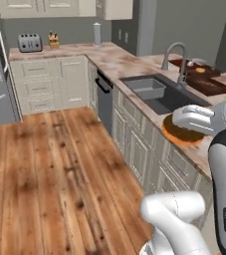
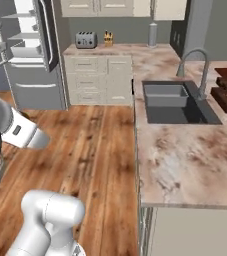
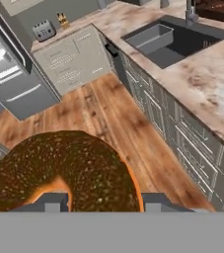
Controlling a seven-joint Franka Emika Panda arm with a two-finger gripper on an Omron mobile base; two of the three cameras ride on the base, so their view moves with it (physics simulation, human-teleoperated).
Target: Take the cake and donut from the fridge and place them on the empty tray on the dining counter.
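Your working surface is the dining counter (image 2: pixel 185 155), a pinkish-beige marble top with a dark sink (image 2: pixel 177 102) sunk into it and a grey faucet (image 2: pixel 197 65) arching over the basin. The stretch of marble in front of the sink is bare in the right base view. Under it run pale panelled cabinets (image 1: pixel 134 144); the floor (image 1: pixel 50 169) is warm wooden planking.

Beyond the sink, at the far end of the counter, you have dark-brown wooden trays (image 1: pixel 204 79) stacked close together (what sits on them is too small to tell). On the back counter stand a toaster (image 1: pixel 30 43), a knife block (image 1: pixel 54 40) and a pale cylinder (image 1: pixel 97 34). The fridge (image 2: pixel 30 55) stands at the left with its door swung open, white shelves showing.

Your gripper (image 3: pixel 97 200) is closed on the donut (image 3: pixel 64 173): in the hand view the brown-glazed ring sits directly between the finger tips, hanging over the floor beside the cabinet fronts. In the left base view the donut (image 1: pixel 184 133) shows beneath the white hand, at the near edge of the counter by the sink. I cannot tell whether it touches the marble.
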